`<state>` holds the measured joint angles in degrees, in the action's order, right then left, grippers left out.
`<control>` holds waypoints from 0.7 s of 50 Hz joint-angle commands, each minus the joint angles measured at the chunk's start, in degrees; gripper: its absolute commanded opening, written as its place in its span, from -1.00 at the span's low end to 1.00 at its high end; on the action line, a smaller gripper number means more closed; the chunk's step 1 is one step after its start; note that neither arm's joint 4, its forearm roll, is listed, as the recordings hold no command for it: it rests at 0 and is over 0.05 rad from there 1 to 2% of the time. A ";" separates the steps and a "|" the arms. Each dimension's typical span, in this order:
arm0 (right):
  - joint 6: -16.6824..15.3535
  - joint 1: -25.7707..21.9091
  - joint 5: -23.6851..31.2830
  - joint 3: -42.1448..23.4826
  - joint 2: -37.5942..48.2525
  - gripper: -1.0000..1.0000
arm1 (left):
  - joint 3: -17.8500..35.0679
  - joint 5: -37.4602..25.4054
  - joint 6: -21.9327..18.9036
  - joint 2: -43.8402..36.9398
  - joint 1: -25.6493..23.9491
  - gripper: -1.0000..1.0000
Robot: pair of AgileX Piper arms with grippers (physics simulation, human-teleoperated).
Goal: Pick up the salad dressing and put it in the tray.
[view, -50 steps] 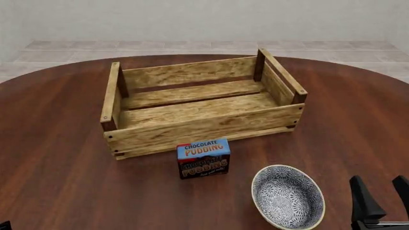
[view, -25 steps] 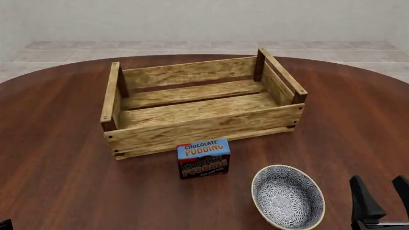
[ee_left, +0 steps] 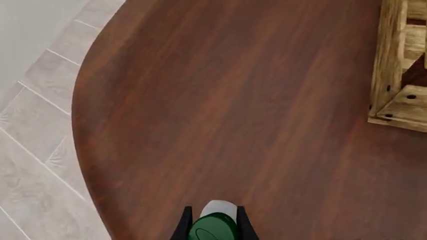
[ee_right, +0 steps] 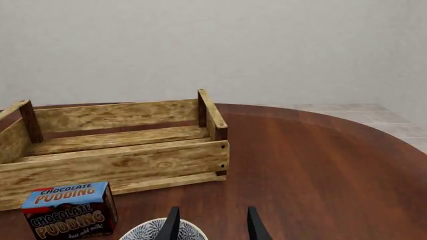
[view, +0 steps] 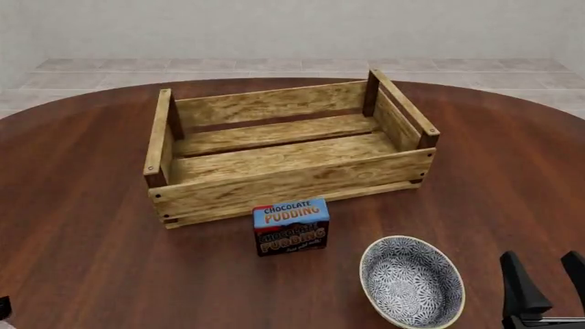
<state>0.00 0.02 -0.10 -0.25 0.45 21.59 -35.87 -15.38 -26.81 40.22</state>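
Note:
The salad dressing (ee_left: 219, 207), a pale whitish bottle with a green cap, sits between the fingers of my left gripper (ee_left: 213, 222) in the left wrist view, over bare table near the table's left edge. The jaws are closed against it. In the front view only a dark sliver of this gripper (view: 4, 306) shows at the bottom left corner. The tray (view: 274, 179), a light-wood slatted crate, stands at the table's middle back, far from the bottle; its corner shows in the left wrist view (ee_left: 400, 75). My right gripper (view: 549, 281) is open and empty at the bottom right.
A blue-and-brown Chocolate Pudding box (view: 290, 226) stands just in front of the tray. A round blue-patterned bowl (view: 410, 281) sits to its right, close to my right gripper. The table's curved left edge (ee_left: 79, 150) drops to tiled floor.
The sliver of my left gripper at the front view's bottom left corner has risen slightly. Everything else is still.

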 commanded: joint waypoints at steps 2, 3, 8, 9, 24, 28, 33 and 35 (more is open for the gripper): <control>-0.01 0.00 0.00 0.00 -0.01 1.00 | 6.71 -4.31 0.53 2.59 -5.60 -1.00; 0.01 0.00 0.00 0.00 0.00 1.00 | 7.63 -4.26 0.57 2.15 -5.91 -1.00; -0.01 0.00 0.00 0.00 0.00 1.00 | 9.94 -4.64 1.27 1.50 -8.01 -1.00; 0.00 0.01 0.00 0.00 -0.01 1.00 | 10.43 -4.55 1.46 1.32 -8.50 -1.00; 0.00 0.00 0.00 0.00 0.00 1.00 | 17.21 -4.46 0.72 -0.28 -16.14 -1.00; 0.01 0.00 0.00 0.00 0.00 1.00 | 19.31 -4.08 0.80 -1.57 -17.88 -1.00; -0.01 -0.01 0.00 0.00 -0.01 1.00 | 20.58 -2.25 0.24 -3.72 -19.63 -1.00; 0.01 0.00 0.00 0.00 0.01 1.00 | 21.47 -0.92 -0.60 -5.15 -20.84 -1.00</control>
<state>0.01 0.02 -0.10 -0.25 0.45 38.89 -39.13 -13.98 -28.86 23.68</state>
